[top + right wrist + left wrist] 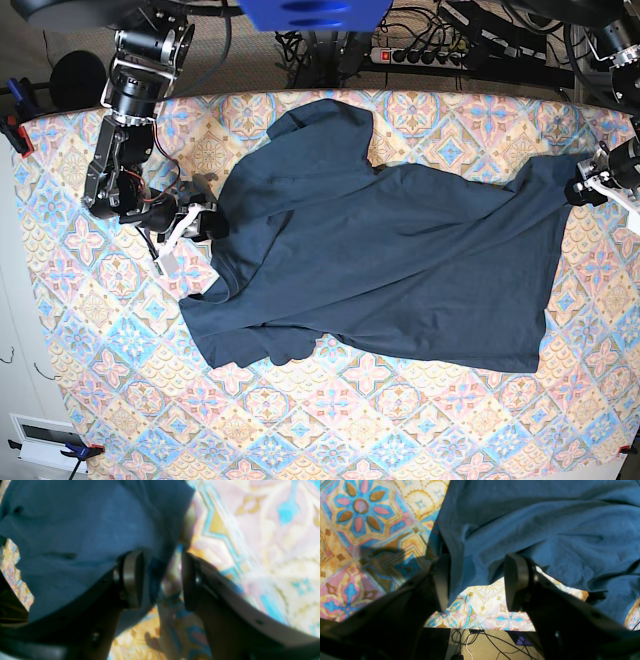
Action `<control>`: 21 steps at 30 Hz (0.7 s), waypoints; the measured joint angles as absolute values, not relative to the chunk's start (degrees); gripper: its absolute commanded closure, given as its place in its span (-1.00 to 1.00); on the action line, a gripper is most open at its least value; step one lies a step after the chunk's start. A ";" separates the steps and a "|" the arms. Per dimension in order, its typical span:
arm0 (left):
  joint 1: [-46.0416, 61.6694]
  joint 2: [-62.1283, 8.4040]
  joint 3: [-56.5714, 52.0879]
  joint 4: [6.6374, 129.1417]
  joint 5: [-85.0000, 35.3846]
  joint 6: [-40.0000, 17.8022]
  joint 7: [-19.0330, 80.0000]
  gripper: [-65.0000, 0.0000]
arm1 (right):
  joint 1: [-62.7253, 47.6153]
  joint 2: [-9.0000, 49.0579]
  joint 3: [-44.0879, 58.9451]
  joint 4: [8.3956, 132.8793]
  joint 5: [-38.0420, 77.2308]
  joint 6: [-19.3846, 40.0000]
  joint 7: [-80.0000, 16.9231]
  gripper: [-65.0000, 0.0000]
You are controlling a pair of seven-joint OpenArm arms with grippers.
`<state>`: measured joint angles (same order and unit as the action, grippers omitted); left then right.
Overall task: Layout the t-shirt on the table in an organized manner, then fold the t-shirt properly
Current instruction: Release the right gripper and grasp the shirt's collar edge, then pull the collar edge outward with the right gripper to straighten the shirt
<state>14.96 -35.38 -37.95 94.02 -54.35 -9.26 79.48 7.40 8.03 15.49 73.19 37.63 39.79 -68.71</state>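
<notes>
Tabletop (90, 400): t-shirt (400, 270) spread but skewed, layout step. Left gripper (476, 582) and right gripper (160, 580) jaws spread around edges; next, pinch and straighten.

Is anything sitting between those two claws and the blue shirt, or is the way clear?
Nothing visible stands between them. The left gripper and the right gripper are each already at an edge of the t-shirt, jaws apart with cloth between them. Only the shirt lies on the table.
</notes>
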 measured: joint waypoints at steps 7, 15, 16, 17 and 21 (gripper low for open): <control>14.96 -35.38 -37.82 94.02 -54.35 -9.23 79.46 -0.02 | 7.31 5.63 15.38 73.17 37.54 39.81 -68.82 0.31; 14.94 -35.38 -37.80 94.02 -54.37 -9.26 79.46 -0.02 | 7.07 6.70 16.16 73.21 38.11 39.86 -69.32 0.97; 14.94 -35.38 -37.80 94.02 -54.39 -9.28 79.46 -0.02 | 7.01 7.62 17.04 73.25 38.59 39.86 -69.36 0.97; 14.94 -35.38 -37.80 94.04 -54.39 -9.28 79.46 -0.02 | 6.98 8.95 18.39 73.23 39.88 39.86 -69.63 0.98; 14.94 -35.38 -37.78 94.02 -54.39 -9.26 79.46 0.21 | 6.98 16.08 21.30 73.21 43.77 39.62 -69.56 0.98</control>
<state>14.94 -35.38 -37.78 94.02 -54.39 -9.26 79.46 6.98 16.08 21.30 73.21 43.77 39.62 -69.56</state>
